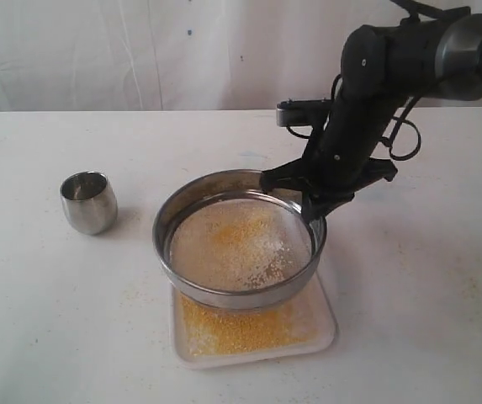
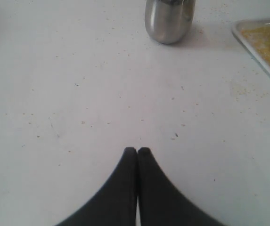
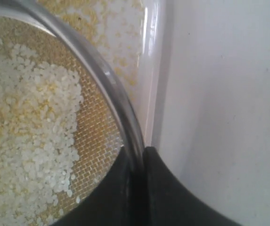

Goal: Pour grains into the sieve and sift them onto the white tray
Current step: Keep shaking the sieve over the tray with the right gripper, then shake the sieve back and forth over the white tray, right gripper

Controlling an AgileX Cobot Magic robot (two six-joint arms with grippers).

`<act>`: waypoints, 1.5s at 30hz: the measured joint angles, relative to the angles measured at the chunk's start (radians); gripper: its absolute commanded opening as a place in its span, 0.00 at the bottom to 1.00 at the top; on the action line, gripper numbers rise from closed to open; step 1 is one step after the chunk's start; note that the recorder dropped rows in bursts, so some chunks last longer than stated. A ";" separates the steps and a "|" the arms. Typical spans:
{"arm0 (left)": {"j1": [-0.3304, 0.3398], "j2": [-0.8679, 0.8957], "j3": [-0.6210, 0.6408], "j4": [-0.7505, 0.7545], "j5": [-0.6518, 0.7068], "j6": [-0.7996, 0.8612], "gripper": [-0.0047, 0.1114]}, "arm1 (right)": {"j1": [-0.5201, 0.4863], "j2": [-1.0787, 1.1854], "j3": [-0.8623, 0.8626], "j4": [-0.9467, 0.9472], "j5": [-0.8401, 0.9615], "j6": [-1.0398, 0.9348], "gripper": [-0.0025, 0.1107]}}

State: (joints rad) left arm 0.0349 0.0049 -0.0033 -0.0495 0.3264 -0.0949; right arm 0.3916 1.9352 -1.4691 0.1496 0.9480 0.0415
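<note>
Sieve [image 1: 224,296], a wide round shallow steel ring with a fine wire-mesh bottom, sits over the flat square white plastic tray [image 1: 329,330]. Pale and golden-yellow grains [image 1: 239,244] lie on its mesh. The right gripper [image 1: 312,206] is clamped on the rim, one finger inside and one outside. The left gripper [image 2: 137,150] is closed on nothing above the white table [image 2: 78,94]. Likely handling: rigid, light, smooth steel. The thin rim is the only hold and may pivot in the pinch.

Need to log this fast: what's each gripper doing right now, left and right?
Left gripper: closed, holding nothing.
Right gripper: closed on the rim of the sieve.
</note>
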 measured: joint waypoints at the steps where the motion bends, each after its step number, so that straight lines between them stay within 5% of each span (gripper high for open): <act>1: 0.000 0.000 0.000 0.000 0.000 0.000 0.04 | 0.002 0.003 0.002 -0.007 -0.042 0.000 0.02; 4: 0.000 0.000 0.000 0.000 0.000 0.000 0.04 | 0.000 0.008 0.000 -0.005 -0.121 0.017 0.02; 9: 0.000 0.000 0.000 0.000 0.000 0.000 0.04 | 0.000 0.012 0.001 0.006 0.019 0.026 0.02; 13: 0.000 0.000 0.000 0.000 0.000 0.000 0.04 | 0.003 0.021 0.000 -0.020 -0.087 0.040 0.02; 17: 0.000 0.000 0.000 0.000 0.000 0.000 0.04 | -0.002 0.021 -0.002 0.009 0.052 0.063 0.02; 22: 0.000 0.000 0.000 0.000 0.000 0.000 0.04 | 0.002 0.034 0.002 0.005 -0.047 0.075 0.02; 27: 0.000 0.000 0.000 0.000 0.000 0.000 0.04 | -0.002 0.029 0.001 0.028 0.059 0.089 0.02; 31: 0.000 0.000 0.000 0.000 0.000 0.000 0.04 | 0.005 0.028 -0.001 -0.030 -0.083 0.098 0.02; 36: 0.000 0.000 0.000 0.000 0.000 0.000 0.04 | -0.003 0.018 -0.001 -0.042 0.075 0.117 0.02; 41: 0.000 0.000 0.000 0.000 0.000 0.000 0.04 | 0.000 0.032 0.002 -0.126 -0.098 0.114 0.02; 45: 0.000 0.000 0.000 0.000 0.000 0.000 0.04 | -0.002 0.030 -0.002 -0.132 0.027 0.122 0.02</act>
State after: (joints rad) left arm 0.0349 0.0049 -0.0033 -0.0495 0.3264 -0.0949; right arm 0.3894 1.9649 -1.4713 0.0177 0.9745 0.1637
